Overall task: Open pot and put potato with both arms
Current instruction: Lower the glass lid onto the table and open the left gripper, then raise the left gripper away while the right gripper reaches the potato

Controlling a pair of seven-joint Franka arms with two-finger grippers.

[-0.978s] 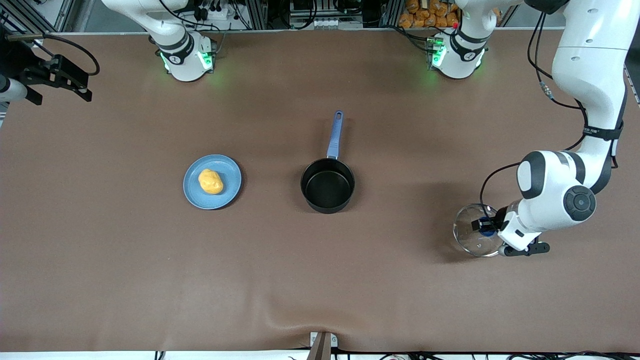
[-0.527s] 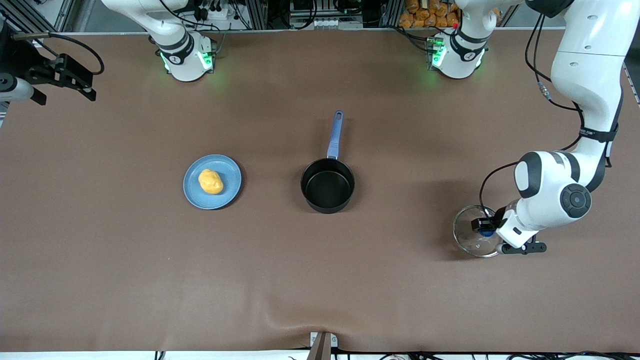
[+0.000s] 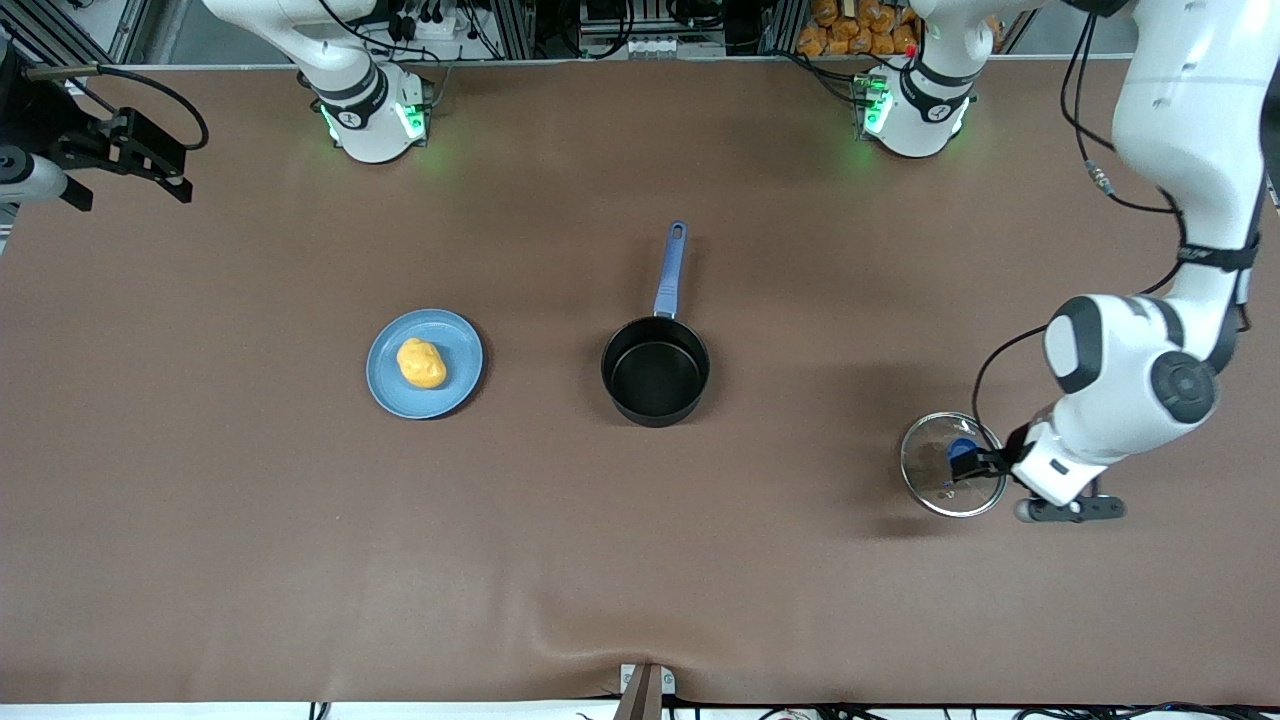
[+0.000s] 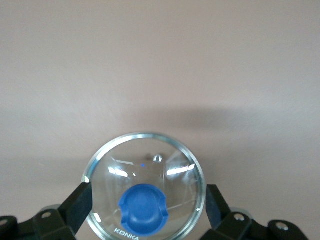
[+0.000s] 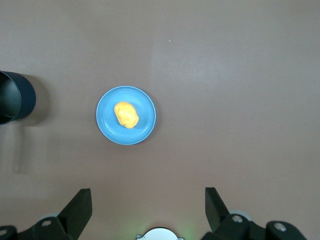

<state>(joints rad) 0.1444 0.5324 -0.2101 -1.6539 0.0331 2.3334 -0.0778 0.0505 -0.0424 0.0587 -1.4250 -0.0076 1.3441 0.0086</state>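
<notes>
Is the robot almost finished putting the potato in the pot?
Not yet. The lid is already off and lies on the table toward the left arm's end; the left gripper is by it, fingers open. The pot is open and has nothing in it. The potato is on the blue plate, untouched. The right gripper waits, open.

Left claw (image 3: 968, 465) has let go of the lid (image 3: 940, 485) and drawn back.

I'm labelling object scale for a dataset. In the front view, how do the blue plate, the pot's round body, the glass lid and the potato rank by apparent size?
1. Blue plate.
2. Pot body and glass lid: too alike to rank.
3. Potato, clearly smallest.
</notes>
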